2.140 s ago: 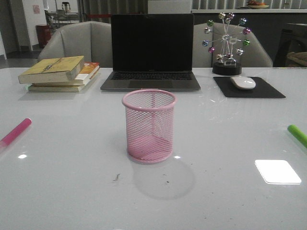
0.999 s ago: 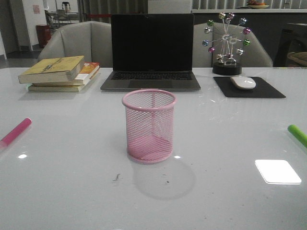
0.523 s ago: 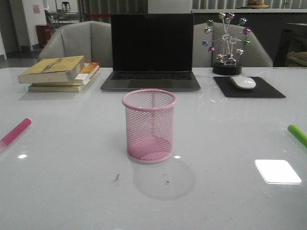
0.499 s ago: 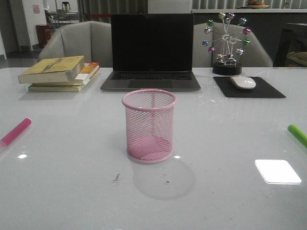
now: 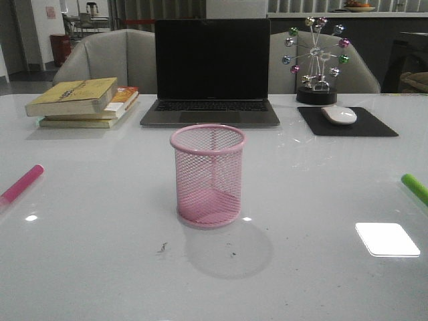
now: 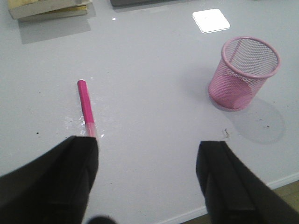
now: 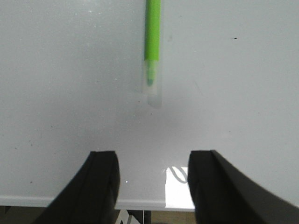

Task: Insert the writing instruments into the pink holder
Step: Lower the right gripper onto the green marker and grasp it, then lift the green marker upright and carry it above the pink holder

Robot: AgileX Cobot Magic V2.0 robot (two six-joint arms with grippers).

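Observation:
The pink wire-mesh holder stands upright and empty at the table's middle; it shows in the left wrist view too. The magenta pen lies flat at the left edge of the table, and its pale end points toward my left gripper, which hangs open above the table with nothing in it. The lime green pen lies at the right edge. Its clear-capped end points toward my right gripper, open and empty over the table's near edge. Neither gripper shows in the front view.
A laptop, a stack of books, a mouse on a black pad and a ball ornament line the back of the table. Bright light patches lie on the glossy top. The table's front edge runs just beneath both grippers.

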